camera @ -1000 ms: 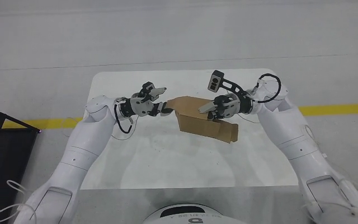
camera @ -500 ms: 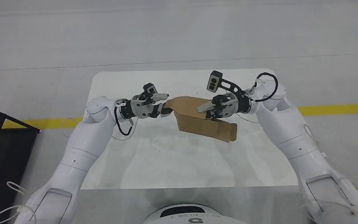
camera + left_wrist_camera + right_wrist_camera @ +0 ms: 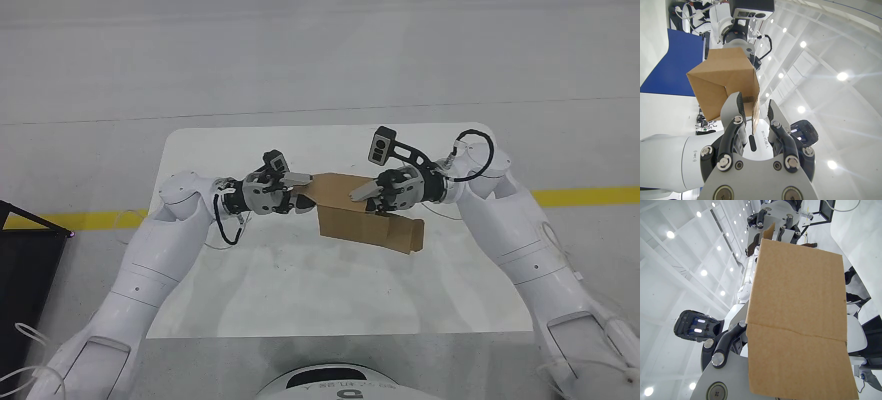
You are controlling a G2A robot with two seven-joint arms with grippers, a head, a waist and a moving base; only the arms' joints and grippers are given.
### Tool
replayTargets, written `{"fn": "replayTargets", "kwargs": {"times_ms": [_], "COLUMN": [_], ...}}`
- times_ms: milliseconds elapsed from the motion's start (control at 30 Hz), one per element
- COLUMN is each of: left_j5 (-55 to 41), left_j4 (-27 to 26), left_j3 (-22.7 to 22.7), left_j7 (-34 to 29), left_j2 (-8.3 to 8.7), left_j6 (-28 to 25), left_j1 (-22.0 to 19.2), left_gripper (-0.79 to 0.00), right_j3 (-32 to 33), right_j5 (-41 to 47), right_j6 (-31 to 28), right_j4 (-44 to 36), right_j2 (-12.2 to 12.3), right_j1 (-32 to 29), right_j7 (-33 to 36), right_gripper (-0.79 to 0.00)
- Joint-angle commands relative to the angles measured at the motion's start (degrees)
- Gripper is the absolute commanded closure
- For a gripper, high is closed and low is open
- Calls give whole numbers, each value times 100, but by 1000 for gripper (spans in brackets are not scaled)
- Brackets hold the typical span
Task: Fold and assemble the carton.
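Left gripper [image 3: 754,98] gapes open, with a thin flap [image 3: 755,111] of the carton [image 3: 723,75] between its fingers. Right gripper [image 3: 380,192] clamps the carton's opposite end above the table [image 3: 250,290]. Closing off-centre could crumple the flap or twist the carton loose.

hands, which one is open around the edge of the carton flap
The left hand: its fingers stand apart with a flap edge of the carton between them. The right hand is shut on its other end.

Bright ceiling lamps [image 3: 842,76], perhaps mild glare
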Motion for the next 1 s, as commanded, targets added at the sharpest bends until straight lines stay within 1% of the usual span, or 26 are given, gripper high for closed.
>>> {"fn": "replayTargets", "kwargs": {"times_ms": [0, 467, 967], "left_j5": [2, 18, 157], "left_j4": [17, 98, 80], "left_j3": [-4, 12, 95], "left_j7": [-14, -28, -85], "left_j2": [0, -4, -6], "left_j6": [-7, -16, -27], "left_j1": [-2, 56, 120], "left_gripper": [-311, -271, -256], "right_j3": [7, 77, 86], "right_j5": [10, 161, 197], "right_j6": [0, -60, -52], "right_j4": [7, 34, 30], "right_j2": [3, 10, 12], "right_j1": [-5, -45, -56], "right_j7": [1, -46, -93], "right_gripper": [0, 0, 0]}}
